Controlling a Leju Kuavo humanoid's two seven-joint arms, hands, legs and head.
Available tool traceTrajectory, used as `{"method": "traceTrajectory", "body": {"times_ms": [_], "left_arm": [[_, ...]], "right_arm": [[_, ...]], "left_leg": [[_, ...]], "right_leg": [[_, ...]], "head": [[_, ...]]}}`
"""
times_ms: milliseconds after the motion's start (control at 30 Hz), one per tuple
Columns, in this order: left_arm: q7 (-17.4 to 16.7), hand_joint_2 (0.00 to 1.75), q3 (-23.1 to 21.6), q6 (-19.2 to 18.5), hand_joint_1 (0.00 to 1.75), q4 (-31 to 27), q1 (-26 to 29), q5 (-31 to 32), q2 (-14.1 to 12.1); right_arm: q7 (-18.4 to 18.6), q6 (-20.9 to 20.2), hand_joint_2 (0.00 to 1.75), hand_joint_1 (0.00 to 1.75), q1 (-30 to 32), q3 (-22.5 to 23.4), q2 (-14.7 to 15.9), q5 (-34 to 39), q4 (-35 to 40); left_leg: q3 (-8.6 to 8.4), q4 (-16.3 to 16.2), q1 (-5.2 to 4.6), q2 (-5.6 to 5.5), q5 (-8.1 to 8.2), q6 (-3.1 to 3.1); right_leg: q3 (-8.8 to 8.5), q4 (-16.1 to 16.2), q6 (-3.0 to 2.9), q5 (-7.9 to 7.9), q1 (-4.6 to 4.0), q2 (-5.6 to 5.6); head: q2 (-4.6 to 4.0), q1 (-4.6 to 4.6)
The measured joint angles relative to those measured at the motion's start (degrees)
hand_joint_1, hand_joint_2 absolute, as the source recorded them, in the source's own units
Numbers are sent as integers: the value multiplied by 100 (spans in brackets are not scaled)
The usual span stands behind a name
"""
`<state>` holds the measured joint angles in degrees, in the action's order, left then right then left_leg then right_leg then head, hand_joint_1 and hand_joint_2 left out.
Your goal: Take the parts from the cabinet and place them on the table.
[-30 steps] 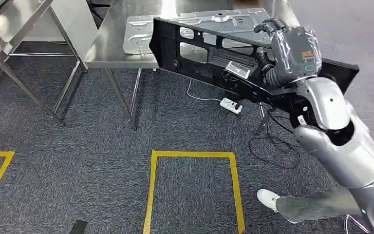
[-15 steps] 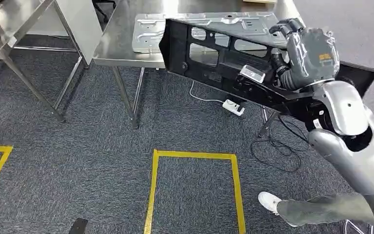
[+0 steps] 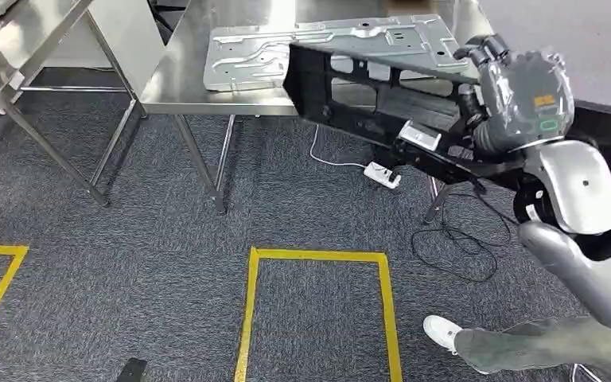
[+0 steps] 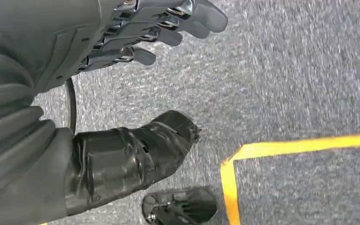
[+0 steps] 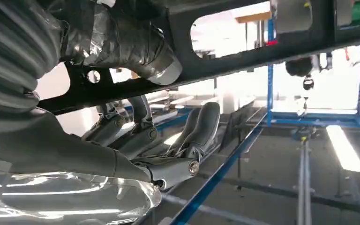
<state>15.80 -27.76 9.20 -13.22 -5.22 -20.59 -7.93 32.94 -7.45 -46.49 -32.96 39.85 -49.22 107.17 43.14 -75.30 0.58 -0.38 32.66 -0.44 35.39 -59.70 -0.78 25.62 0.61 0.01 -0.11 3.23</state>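
Long black plastic frame panel [image 3: 382, 111] gripped by right hand [image 3: 493, 87], carried with its far end over stainless steel table [image 3: 175, 87], not yet set down. Stamped grey metal plate [image 3: 318, 44] already on table. Left hand [image 4: 136, 33] empty, fingers spread.

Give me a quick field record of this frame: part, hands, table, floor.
part: black frame, long, tilted, one end over the table edge
right hand: holds the frame
left hand: holds nothing, fingers apart, above carpet
table: steel, a grey panel lies on it
floor: carpet, yellow tape, power strip, person's shoe
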Motion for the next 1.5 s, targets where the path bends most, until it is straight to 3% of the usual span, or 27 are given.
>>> {"method": "traceTrajectory", "body": {"times_ms": [100, 133, 233, 300, 333, 400, 433, 467, 500, 533, 600, 633, 667, 800, 867, 967, 1000, 1033, 1067, 1100, 1167, 1200, 1300, 1333, 1400, 1467, 1500], "left_arm": [[-2, 175, -2, -11, 0, 0, -5, 2, -4], [-2, 175, -2, -11, 0, 0, -11, 0, -13], [-2, 175, -11, 37, 0, 0, -18, 2, -15], [-4, 175, -13, 57, 0, 0, -10, 0, -13], [-2, 175, -15, 55, 0, 0, -17, 0, -13], [-2, 175, -26, 57, 0, 0, -25, 0, -11], [-2, 175, -31, 55, 0, 0, -24, 0, -11], [-2, 175, -33, 55, 0, 0, -23, 0, -9], [-2, 175, -35, 55, 0, 0, -20, 0, -7], [-4, 175, -35, 55, 0, 0, -19, 0, -2], [-4, 175, -37, 61, 0, 0, -23, 0, -2], [-4, 175, -37, 74, 0, 0, -27, 0, -15], [-7, 175, -42, 74, 0, 0, -34, 0, -11], [-11, 175, -44, 79, 0, 2, -29, -2, -11], [-13, 175, -44, 98, 0, 0, -31, -11, -11], [-15, 175, -46, 111, 0, 0, -32, -17, -11], [-15, 175, -46, 120, 0, 0, -23, -37, -9], [-15, 175, -46, 127, 0, 2, -15, -48, -9], [-15, 175, -46, 129, 0, 2, -11, -52, -7], [-15, 175, -46, 131, 0, 0, -12, -57, -9], [-13, 175, -46, 138, 0, 0, -19, -63, -9], [-13, 175, -48, 144, 0, 2, -25, -68, -13], [2, 175, -63, 146, 0, 0, -34, -74, -13], [4, 175, -72, 151, 0, 0, -32, -81, -11], [13, 175, -85, 149, 0, 2, -18, -90, -11], [13, 175, -94, 142, 0, 2, -37, -90, -11], [13, 175, -100, 138, 0, 2, -36, -92, -11]], "right_arm": [[0, 4, 175, 175, 96, 57, 61, 0, 90], [0, 2, 175, 175, 98, 94, 72, -11, 107], [-15, -100, 175, 175, 111, 142, 122, -201, 157], [-20, -140, 175, 175, 122, 157, 175, -258, 199], [-26, -146, 175, 175, 113, 166, 206, -275, 210], [-24, -153, 175, 175, 109, 201, 223, -291, 221], [-24, -155, 175, 175, 127, 203, 230, -293, 229], [-26, -162, 175, 175, 139, 203, 236, -293, 229], [-26, -168, 175, 175, 145, 203, 243, -293, 229], [-26, -173, 175, 175, 144, 203, 245, -295, 232], [-26, -177, 175, 175, 137, 212, 260, -302, 260], [-26, -183, 175, 175, 117, 219, 256, -302, 262], [-39, -186, 175, 175, 111, 223, 262, -302, 280], [-44, -247, 175, 175, 121, 240, 273, -302, 302], [-44, -293, 175, 175, 110, 249, 278, -304, 326], [-39, -313, 175, 175, 93, 280, 286, -304, 350], [-37, -324, 175, 175, 97, 280, 288, -304, 352], [-35, -345, 175, 175, 109, 280, 288, -304, 354], [-35, -372, 175, 175, 118, 280, 288, -304, 354], [-33, -385, 175, 175, 119, 280, 291, -306, 356], [-17, -387, 175, 175, 114, 284, 299, -321, 385], [-17, -389, 175, 175, 104, 286, 304, -330, 393], [-7, -404, 175, 175, 125, 295, 328, -341, 404], [-4, -417, 175, 175, 119, 297, 345, -343, 406], [-4, -442, 175, 175, 125, 313, 398, -352, 420], [7, -479, 175, 175, 83, 334, 404, -372, 417], [7, -492, 175, 175, 88, 345, 406, -374, 418]], "left_leg": [[-616, 1387, -30, 3, -765, 121], [-714, 1534, -65, 9, -655, 156], [-720, 1595, -106, 5, -660, 186], [-814, 1731, -34, 13, -719, 251], [-851, 1759, -32, 13, -715, 284], [-864, 1757, -32, 12, -703, 328], [-868, 1756, -32, 13, -691, 332], [-871, 1747, -30, 12, -677, 328], [-879, 1736, -21, 10, -660, 314], [-892, 1711, -6, 7, -630, 295], [-916, 1605, 29, -12, -525, 220], [-878, 1547, -13, -27, -475, 159], [-864, 1508, -4, -28, -462, 138], [-886, 1581, -5, -34, -470, 62], [-833, 1413, 13, 2, -363, 2], [-189, 211, 14, 9, 129, -31], [20, -98, 14, 9, 159, -29], [123, -176, 13, 9, 101, -17], [112, -42, 11, 9, -70, 3], [-16, 326, 3, 9, -370, 40], [-443, 1342, -41, 8, -921, 156], [-545, 1408, -64, 14, -788, 178], [-595, 1546, -110, 8, -755, 206], [-653, 1631, -86, 9, -757, 238], [-821, 1786, -40, 13, -782, 267], [-867, 1782, -41, 16, -725, 332], [-897, 1780, -42, 16, -692, 335]], "right_leg": [[-72, 0, 13, 47, -20, 6], [-67, -1, 33, 57, -36, 7], [-63, 21, 122, 58, -8, 9], [-67, -28, 189, 109, -3, 1], [3, -200, 203, 222, -14, 6], [428, -1043, 235, 628, 5, 9], [650, -1434, 257, 758, 19, 9], [804, -1664, 282, 771, 37, 8], [815, -1610, 303, 648, 60, 7], [699, -1312, 322, 411, 83, 6], [203, -231, 372, -146, 139, 4], [118, -125, 384, -9, 105, 16], [131, -93, 328, -13, 93, 30], [150, -114, 207, 1, 80, 32], [69, -63, 124, 17, 103, 24], [1, -63, 46, 70, 74, 8], [-22, -63, 30, 90, 57, 8], [-50, -65, 25, 114, 42, 12], [-84, -65, 24, 137, 28, 20], [-129, -64, 22, 166, 15, 24], [-229, -55, 30, 234, -4, 28], [-243, -28, 47, 248, -12, 27], [-268, 20, 142, 268, 11, 36], [-311, 54, 195, 287, -23, 37], [-230, -189, 227, 385, 3, 16], [263, -1041, 246, 730, 11, 19], [506, -1406, 268, 817, 22, 18]], "head": [[0, 2], [0, -13], [2, -4], [2, -13], [0, -26], [0, -48], [2, -44], [0, -50], [2, -46], [0, -48], [0, -52], [0, -81], [2, -77], [2, -72], [2, -59], [2, -39], [0, -39], [2, -37], [0, -39], [2, -39], [0, -39], [0, -55], [0, -48], [0, -44], [2, -72], [2, -87], [0, -90]]}}
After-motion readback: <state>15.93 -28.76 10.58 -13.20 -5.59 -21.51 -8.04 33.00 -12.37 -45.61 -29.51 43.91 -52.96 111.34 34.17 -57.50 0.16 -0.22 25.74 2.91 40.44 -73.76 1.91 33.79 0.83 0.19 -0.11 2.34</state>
